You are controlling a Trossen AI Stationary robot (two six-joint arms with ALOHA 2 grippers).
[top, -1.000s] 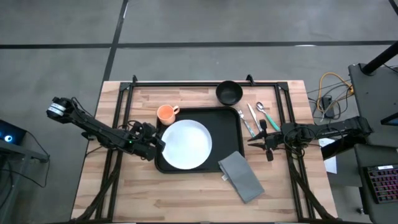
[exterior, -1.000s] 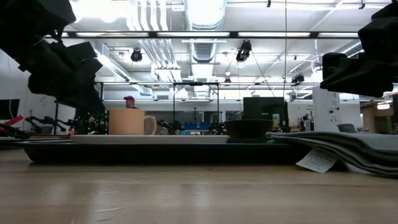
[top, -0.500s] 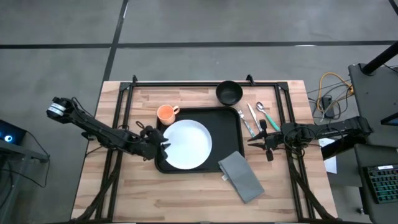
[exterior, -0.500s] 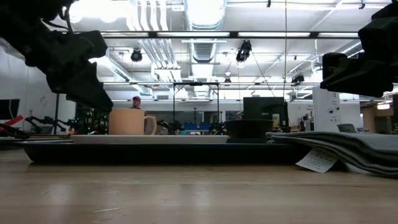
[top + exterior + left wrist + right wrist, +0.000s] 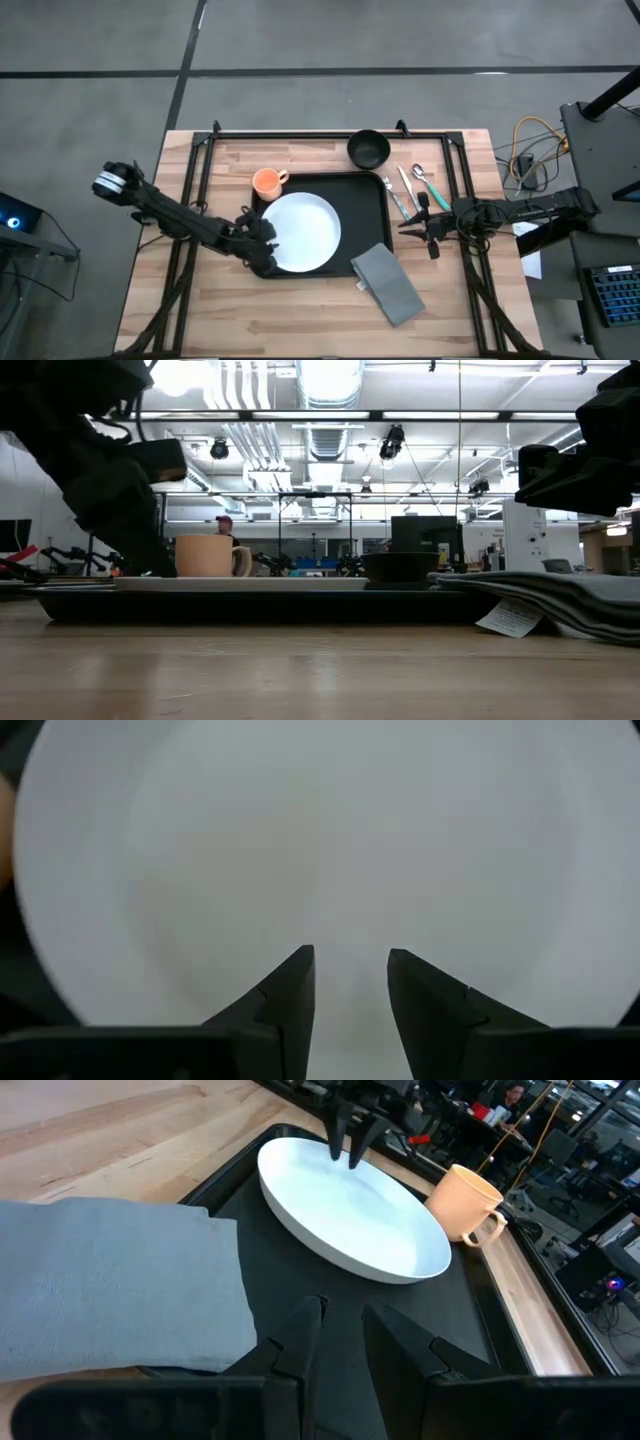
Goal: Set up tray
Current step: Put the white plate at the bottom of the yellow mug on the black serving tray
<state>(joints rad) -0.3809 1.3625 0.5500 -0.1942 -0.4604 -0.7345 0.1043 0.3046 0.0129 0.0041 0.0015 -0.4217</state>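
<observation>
Wooden planks make up the table, which stands on a grey floor; beyond it the low view shows a workshop with ceiling lights and a person far off. At the middle of the table lies the tray, flat and black, with a white plate on its left half. An orange mug stands in the tray's far left corner, a black bowl beyond its far right corner. A grey napkin overlaps the tray's near right corner and lies partly on the table. Cutlery lies to the right of the tray. The left gripper is at the plate's left edge, its fingers a little apart above the white surface and holding nothing. The right gripper waits just right of the tray, fingers slightly parted and empty.
</observation>
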